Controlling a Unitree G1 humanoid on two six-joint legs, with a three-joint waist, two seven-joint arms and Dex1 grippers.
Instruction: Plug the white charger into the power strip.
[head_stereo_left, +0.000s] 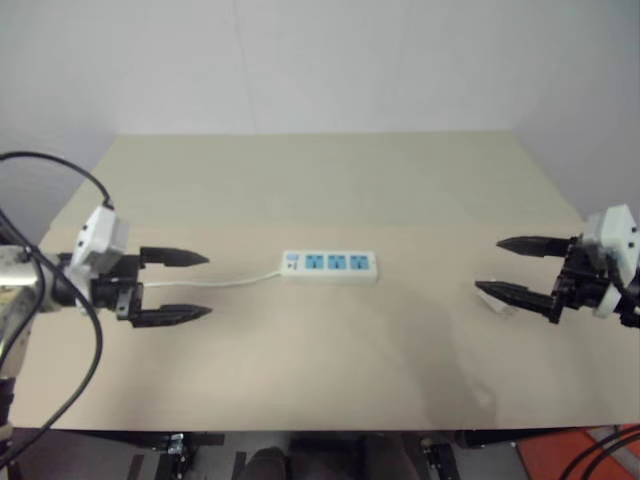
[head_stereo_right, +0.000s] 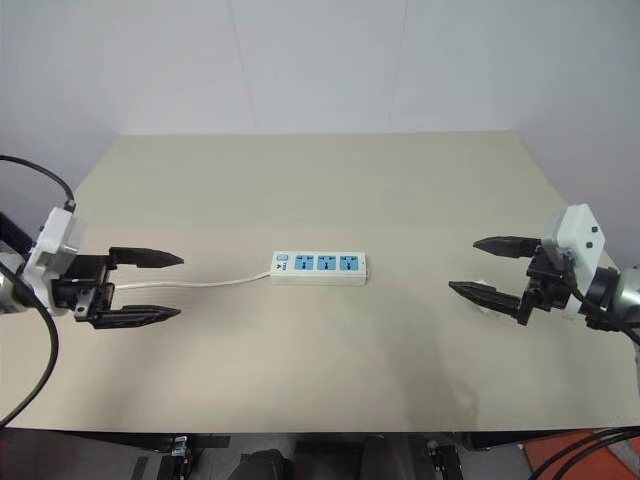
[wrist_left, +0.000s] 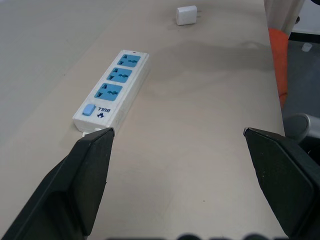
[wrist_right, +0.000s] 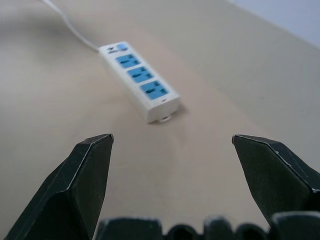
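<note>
The power strip (head_stereo_left: 330, 265), a white bar with three blue socket faces up, lies flat at the middle of the beige table (head_stereo_left: 320, 170). Its thin cord (head_stereo_left: 240, 281) runs left toward my left gripper (head_stereo_left: 207, 285), which hovers open and empty, pointing at the strip's switch end (wrist_left: 89, 110). The white charger (wrist_left: 187, 15) rests on the table to the right of the strip, partly covered by the lower finger of my right gripper (head_stereo_left: 489, 266). That gripper is open too, holds nothing, and faces the strip's other end (wrist_right: 162, 112).
A white wall stands behind the table's far edge. An orange object (head_stereo_left: 580, 455) sits on the floor beyond the table's near right corner. Bare tabletop stretches in front of and behind the strip.
</note>
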